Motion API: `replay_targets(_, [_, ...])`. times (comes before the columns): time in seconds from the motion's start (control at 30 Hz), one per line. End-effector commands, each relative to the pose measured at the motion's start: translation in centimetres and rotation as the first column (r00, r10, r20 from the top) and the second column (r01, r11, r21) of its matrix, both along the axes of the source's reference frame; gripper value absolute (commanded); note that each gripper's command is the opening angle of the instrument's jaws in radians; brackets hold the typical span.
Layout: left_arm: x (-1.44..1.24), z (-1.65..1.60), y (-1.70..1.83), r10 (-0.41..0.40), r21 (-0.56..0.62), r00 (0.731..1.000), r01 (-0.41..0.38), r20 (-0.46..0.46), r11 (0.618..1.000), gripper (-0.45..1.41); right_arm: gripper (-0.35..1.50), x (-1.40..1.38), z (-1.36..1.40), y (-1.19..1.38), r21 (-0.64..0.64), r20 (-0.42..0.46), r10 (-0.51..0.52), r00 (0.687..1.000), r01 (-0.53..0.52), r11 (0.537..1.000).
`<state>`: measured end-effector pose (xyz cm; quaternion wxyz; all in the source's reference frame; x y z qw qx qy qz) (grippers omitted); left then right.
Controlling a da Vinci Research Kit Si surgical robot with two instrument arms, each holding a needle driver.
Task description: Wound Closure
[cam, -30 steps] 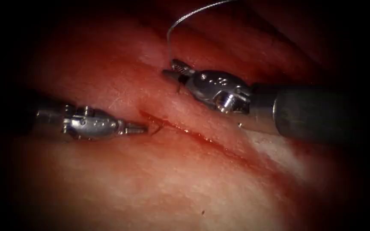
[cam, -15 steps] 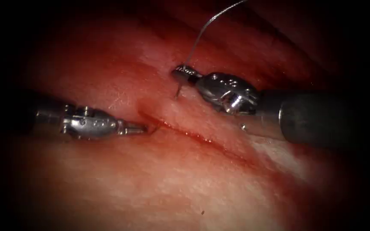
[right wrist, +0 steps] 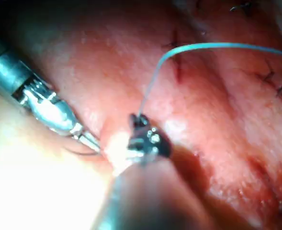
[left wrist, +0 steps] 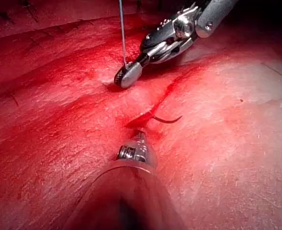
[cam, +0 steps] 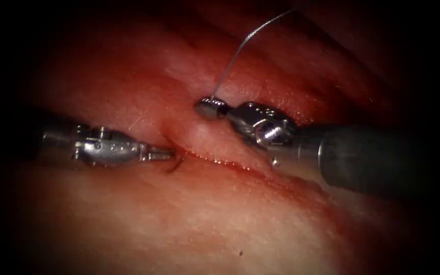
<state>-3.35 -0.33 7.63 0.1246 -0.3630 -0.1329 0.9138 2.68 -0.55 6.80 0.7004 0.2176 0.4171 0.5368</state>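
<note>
Steel-grey and closed, the right end effector [cam: 205,108] was pressed tip-down against the tissue [cam: 220,219] on the right side of the cut [cam: 230,164]. The needle's tail end appeared to be gripped in it, since the thread [cam: 240,46] rose directly from its tip, up and away. In the left wrist view the same right end effector [left wrist: 127,75] was seen with its rounded tip on the tissue and the thread [left wrist: 122,28] standing nearly straight up from it. In the right wrist view the thread [right wrist: 188,48] was seen to arc away from the right end effector [right wrist: 140,123].

The needle [cam: 178,163] was in the tissue: only its dark, curved point was seen, emerging at the cut just beyond the tip of the left end effector [cam: 165,152]. That end effector lay on the left side of the cut, its jaws closed and narrow, just beside the point; whether the point was actually touched or held could not be told. In the left wrist view the needle [left wrist: 167,120] was seen as a thin dark curve emerging from the tissue just ahead of the left end effector [left wrist: 140,134]. Red fluid [cam: 215,159] was seen along the cut between the two end effectors.
</note>
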Motion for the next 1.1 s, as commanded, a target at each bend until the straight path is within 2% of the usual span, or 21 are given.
replay_targets(0.03, [-0.05, 0.06, -0.06, 0.001, 0.002, 1.000, -0.001, 0.000, 1.000, -0.11, -0.35, 0.09, 0.01, -0.04, 0.008, -0.012, -0.011, 1.000, 0.011, 1.000])
replay_targets(0.13, [-0.05, 0.06, -0.06, 0.006, -0.002, 1.000, -0.006, 0.001, 1.000, -0.11, -0.35, 0.09, -0.01, 0.01, 0.009, -0.027, -0.026, 0.999, 0.027, 1.000])
replay_targets(0.17, [-0.05, 0.06, -0.06, 0.006, -0.002, 1.000, -0.006, 0.001, 1.000, -0.11, -0.15, 0.08, -0.01, 0.04, 0.005, -0.038, -0.024, 0.999, 0.025, 1.000])
replay_targets(0.2, [-0.04, 0.05, -0.06, 0.006, -0.002, 1.000, -0.006, 0.001, 1.000, -0.11, 0.26, 0.07, 0.00, 0.08, 0.000, -0.050, -0.022, 0.999, 0.022, 1.000])
replay_targets(0.23, [-0.04, 0.04, -0.06, 0.019, -0.013, 1.000, -0.019, 0.004, 1.000, -0.11, 0.74, 0.01, 0.02, 0.19, -0.017, -0.088, -0.013, 0.996, 0.011, 1.000])
replay_targets(0.27, [-0.03, 0.03, -0.06, 0.028, -0.020, 1.000, -0.028, 0.006, 0.999, -0.11, 0.96, -0.02, 0.03, 0.23, -0.026, -0.091, -0.004, 0.996, 0.001, 1.000])
replay_targets(0.3, [-0.03, 0.01, -0.05, 0.041, -0.023, 0.999, -0.041, 0.010, 0.999, -0.11, 1.15, -0.07, 0.04, 0.27, -0.033, -0.082, 0.004, 0.997, -0.007, 0.999])
replay_targets(0.37, [-0.01, -0.03, -0.04, 0.068, -0.037, 0.997, -0.067, 0.046, 0.997, -0.08, 1.23, -0.16, 0.06, 0.34, -0.101, -0.067, -0.032, 0.997, 0.025, 0.995])
replay_targets(0.4, [-0.01, -0.08, -0.02, 0.091, -0.056, 0.992, -0.086, 0.091, 0.995, -0.01, 1.30, -0.30, 0.07, 0.41, -0.175, -0.067, -0.065, 0.996, 0.052, 0.983])
replay_targets(0.47, [0.00, -0.13, 0.01, 0.107, -0.073, 0.982, -0.097, 0.156, 0.993, 0.05, 1.30, -0.43, 0.07, 0.46, -0.231, -0.090, -0.079, 0.993, 0.056, 0.971])
replay_targets(0.5, [0.01, -0.18, 0.03, 0.149, -0.105, 0.967, -0.129, 0.208, 0.986, 0.14, 1.30, -0.57, 0.04, 0.54, -0.274, -0.138, -0.072, 0.988, 0.032, 0.961])
replay_targets(0.6, [0.00, -0.23, 0.02, 0.205, -0.137, 0.944, -0.175, 0.258, 0.975, 0.41, 1.27, -0.73, -0.03, 0.65, -0.308, -0.163, -0.066, 0.984, 0.013, 0.951])
replay_targets(0.63, [-0.03, -0.27, -0.01, 0.232, -0.178, 0.911, -0.180, 0.340, 0.967, 0.46, 1.25, -0.80, -0.09, 0.72, -0.312, -0.156, -0.061, 0.986, 0.009, 0.950])
replay_targets(0.7, [-0.06, -0.30, -0.03, 0.239, -0.195, 0.882, -0.172, 0.406, 0.966, 0.49, 1.23, -0.79, -0.10, 0.73, -0.316, -0.154, -0.062, 0.986, 0.011, 0.949])
replay_targets(0.73, [-0.11, -0.34, -0.04, 0.246, -0.211, 0.856, -0.165, 0.455, 0.964, 0.51, 1.23, -0.78, -0.09, 0.72, -0.317, -0.153, -0.062, 0.986, 0.010, 0.948])
replay_targets(0.8, [-0.17, -0.38, -0.04, 0.254, -0.219, 0.836, -0.166, 0.486, 0.962, 0.57, 1.21, -0.77, -0.07, 0.71, -0.319, -0.152, -0.062, 0.986, 0.010, 0.948])
replay_targets(0.83, [-0.23, -0.43, -0.06, 0.261, -0.225, 0.816, -0.165, 0.516, 0.960, 0.61, 1.21, -0.76, -0.06, 0.70, -0.320, -0.151, -0.062, 0.987, 0.010, 0.947])
replay_targets(0.87, [-0.23, -0.43, -0.06, 0.261, -0.225, 0.816, -0.165, 0.516, 0.960, 0.61, 1.21, -0.76, -0.06, 0.70, -0.320, -0.151, -0.062, 0.987, 0.010, 0.947])
replay_targets(0.9, [-0.34, -0.48, -0.09, 0.268, -0.233, 0.799, -0.165, 0.538, 0.958, 0.59, 1.21, -0.75, -0.03, 0.68, -0.323, -0.148, -0.060, 0.987, 0.009, 0.946])
replay_targets(0.97, [-0.41, -0.49, -0.09, 0.265, -0.232, 0.799, -0.162, 0.540, 0.959, 0.57, 1.20, -0.75, -0.01, 0.67, -0.326, -0.147, -0.060, 0.987, 0.009, 0.945])
replay_targets(1.1, [-0.50, -0.45, -0.02, 0.185, -0.149, 0.814, -0.122, 0.550, 0.981, 0.56, 1.18, -0.71, 0.06, 0.62, -0.333, -0.143, -0.061, 0.988, 0.010, 0.943])
